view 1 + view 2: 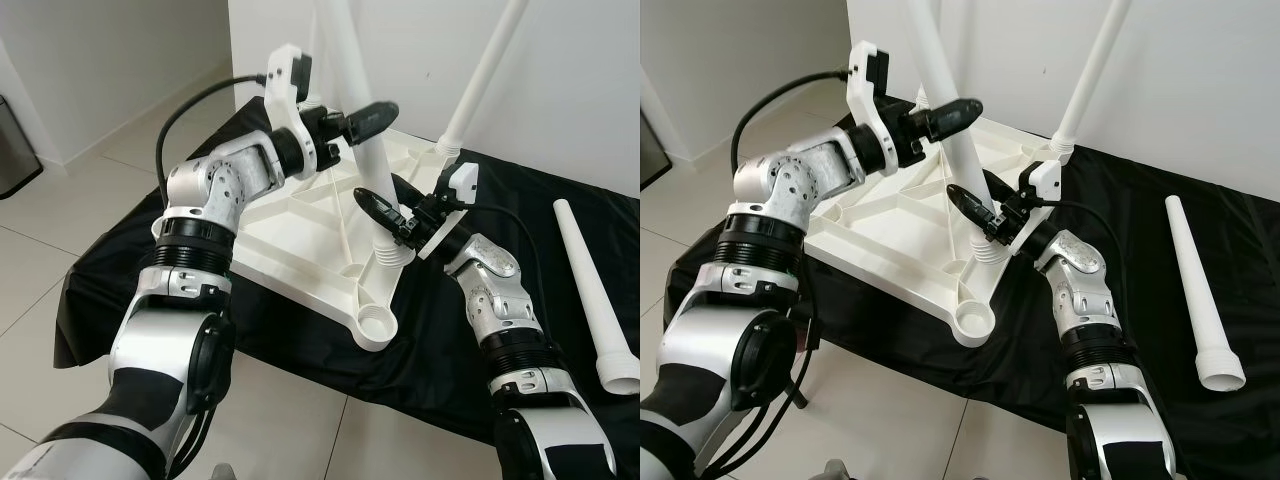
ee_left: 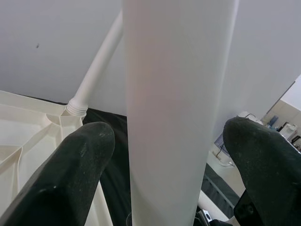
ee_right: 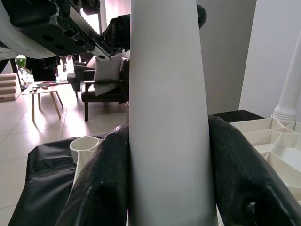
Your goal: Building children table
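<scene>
A white table leg (image 1: 960, 150) is held in the air above the near right edge of the upturned white tabletop (image 1: 895, 225), which lies on a black cloth (image 1: 1160, 330) spread over a table. The right gripper (image 1: 975, 212) grips this leg low down, just above its threaded collar; in the right wrist view both black fingers (image 3: 101, 188) press against the leg's sides. The left gripper (image 1: 952, 112) is higher on the same leg, its fingers (image 2: 75, 174) set wide on either side of the leg with gaps showing, so it is not clamped.

A second leg (image 1: 480, 75) stands in the socket at the tabletop's far right corner, leaning against the white wall (image 1: 570, 80). The socket (image 1: 377, 324) at the near corner is empty. A third leg (image 1: 595, 295) lies flat on the cloth, well apart to the right of the tabletop, its wide end toward the cloth's near edge.
</scene>
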Robot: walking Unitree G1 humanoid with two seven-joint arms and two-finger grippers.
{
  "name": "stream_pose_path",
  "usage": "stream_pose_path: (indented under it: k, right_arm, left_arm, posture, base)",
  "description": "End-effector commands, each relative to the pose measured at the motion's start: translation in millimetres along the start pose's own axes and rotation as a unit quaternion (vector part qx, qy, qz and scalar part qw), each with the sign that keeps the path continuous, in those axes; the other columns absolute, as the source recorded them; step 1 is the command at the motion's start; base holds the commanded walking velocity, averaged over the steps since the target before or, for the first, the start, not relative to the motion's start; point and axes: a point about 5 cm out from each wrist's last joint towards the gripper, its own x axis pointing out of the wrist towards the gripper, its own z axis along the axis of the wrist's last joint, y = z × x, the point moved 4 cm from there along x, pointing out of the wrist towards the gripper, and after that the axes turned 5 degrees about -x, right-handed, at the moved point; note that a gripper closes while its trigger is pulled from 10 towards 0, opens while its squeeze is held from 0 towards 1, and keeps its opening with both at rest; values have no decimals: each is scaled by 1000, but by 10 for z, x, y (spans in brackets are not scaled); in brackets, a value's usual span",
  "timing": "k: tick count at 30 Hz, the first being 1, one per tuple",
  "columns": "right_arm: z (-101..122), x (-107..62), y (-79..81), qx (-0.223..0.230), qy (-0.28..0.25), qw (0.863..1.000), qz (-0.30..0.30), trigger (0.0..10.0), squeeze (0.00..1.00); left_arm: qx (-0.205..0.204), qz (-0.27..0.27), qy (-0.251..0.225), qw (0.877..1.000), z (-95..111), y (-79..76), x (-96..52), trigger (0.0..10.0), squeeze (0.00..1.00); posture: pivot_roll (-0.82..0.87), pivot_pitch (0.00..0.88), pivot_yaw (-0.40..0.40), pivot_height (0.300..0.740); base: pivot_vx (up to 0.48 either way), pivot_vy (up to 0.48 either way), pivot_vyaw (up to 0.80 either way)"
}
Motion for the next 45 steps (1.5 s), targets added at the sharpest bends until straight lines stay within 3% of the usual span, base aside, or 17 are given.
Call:
stream_pose_path:
  k: [1,2,3,4,5,21,22,31,34,35,36,38,41,45]
  right_arm:
    - [14,-16,2,-2,1,1000,1,10000,0]
    - [14,-16,2,-2,1,1000,1,10000,0]
    - [13,-19,-3,-1,1,1000,-2,10000,0]
    - [13,-19,-3,-1,1,1000,-2,10000,0]
    - [14,-18,-9,0,1,1000,-5,10000,0]
    - [71,23,-49,-1,3,1000,-8,10000,0]
    - [77,25,-49,0,4,1000,-6,10000,1000]
    - [92,45,-65,-5,11,1000,-2,10000,1000]
    - [97,81,-122,-20,37,999,-7,10000,1000]
    - [80,90,-152,-29,55,998,-12,10000,878]
    - [69,98,-169,-35,68,997,-12,10000,0]
    - [74,116,-206,-47,85,995,-14,10000,0]
    - [80,124,-225,-51,93,994,-16,10000,0]
    - [120,156,-270,-57,112,992,-9,10000,0]
  left_arm:
    - [-1,-5,-7,1000,24,-30,29,7412,0]
    - [-1,-5,-7,1000,24,-30,29,7412,0]
    - [-3,-9,-11,1000,43,-47,33,745,0]
    - [-3,-9,-11,1000,43,-47,33,745,0]
    - [-4,-11,-15,1000,62,-63,36,0,0]
    - [20,-25,-20,999,82,-151,58,0,0]
    - [24,-26,-16,999,76,-160,60,10000,0]
    - [58,-37,-10,998,71,-233,74,10000,0]
    - [132,-38,-9,990,97,-313,95,10000,0]
    - [154,-41,-7,987,98,-345,101,10000,0]
    - [173,-46,-5,984,96,-378,104,10000,0]
    - [202,-52,-3,978,84,-427,109,10000,0]
    - [210,-54,1,976,68,-445,112,10000,0]
    - [258,-77,23,963,-49,-543,115,10000,0]
  posture:
    - [1,0,-77,740]
    - [1,0,-77,740]
    - [2,0,-76,740]
    - [2,0,-76,740]
    - [3,0,-76,740]
    - [5,0,-78,740]
    - [4,0,-79,740]
    - [5,0,-84,740]
    - [8,0,-88,740]
    - [8,0,-88,740]
    - [8,0,-89,740]
    - [5,0,-89,740]
    - [5,0,-89,740]
    - [2,0,-92,740]
  base:
    - [0,0,0]
    - [0,0,0]
    - [0,0,0]
    - [0,0,0]
    - [0,0,0]
    - [0,0,0]
    - [0,0,0]
    - [0,0,0]
    - [0,0,0]
    - [0,0,0]
    - [0,0,0]
    - [0,0,0]
    - [0,0,0]
    - [0,0,0]
